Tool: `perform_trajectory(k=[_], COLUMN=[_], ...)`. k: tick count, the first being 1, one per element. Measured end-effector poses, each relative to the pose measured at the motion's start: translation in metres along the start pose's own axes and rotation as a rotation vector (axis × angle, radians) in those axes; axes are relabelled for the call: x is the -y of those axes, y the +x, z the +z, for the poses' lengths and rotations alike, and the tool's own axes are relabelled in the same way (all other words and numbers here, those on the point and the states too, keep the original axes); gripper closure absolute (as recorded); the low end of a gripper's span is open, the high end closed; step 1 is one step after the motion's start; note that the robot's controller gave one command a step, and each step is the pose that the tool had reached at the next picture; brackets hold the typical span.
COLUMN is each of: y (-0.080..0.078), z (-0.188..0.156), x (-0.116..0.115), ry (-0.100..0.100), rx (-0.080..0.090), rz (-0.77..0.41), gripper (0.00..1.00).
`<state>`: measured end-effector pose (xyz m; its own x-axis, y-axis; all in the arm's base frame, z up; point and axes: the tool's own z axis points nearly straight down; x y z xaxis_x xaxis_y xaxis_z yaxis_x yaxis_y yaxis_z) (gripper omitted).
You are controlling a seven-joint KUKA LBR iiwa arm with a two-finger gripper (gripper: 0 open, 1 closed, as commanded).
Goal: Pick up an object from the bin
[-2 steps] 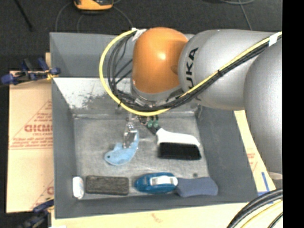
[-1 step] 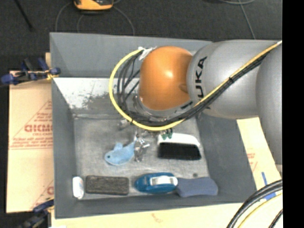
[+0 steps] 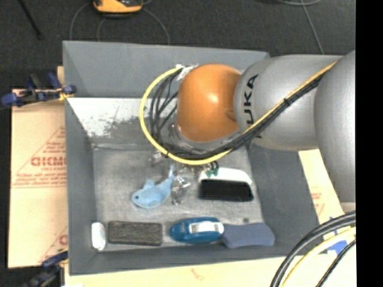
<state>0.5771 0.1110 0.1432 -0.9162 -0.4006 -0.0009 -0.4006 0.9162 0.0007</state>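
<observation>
While the gripper hangs low at the right end of the light-blue whale-shaped toy, clenched or released I cannot tell, it would do best to centre over that toy's body, keeping off the black block just right of it.

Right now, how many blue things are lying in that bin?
3. A light blue curved piece lies in the bin's middle. A blue-and-white thing lies along the near wall. A dull blue soft piece sits beside it, toward the right corner. The arm may hide more.
</observation>
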Motion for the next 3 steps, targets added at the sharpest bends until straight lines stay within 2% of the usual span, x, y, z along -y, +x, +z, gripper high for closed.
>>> perform_trajectory(k=[1, 2, 3], y=[-0.004, -0.017, -0.017], z=[0.036, 0.068, 0.068], x=[-0.003, 0.003, 0.003], ry=[0.005, 0.002, 0.002], rx=[0.011, 0.009, 0.009], rz=[-0.098, -0.202, -0.201], gripper=[0.0, 1.0, 1.0])
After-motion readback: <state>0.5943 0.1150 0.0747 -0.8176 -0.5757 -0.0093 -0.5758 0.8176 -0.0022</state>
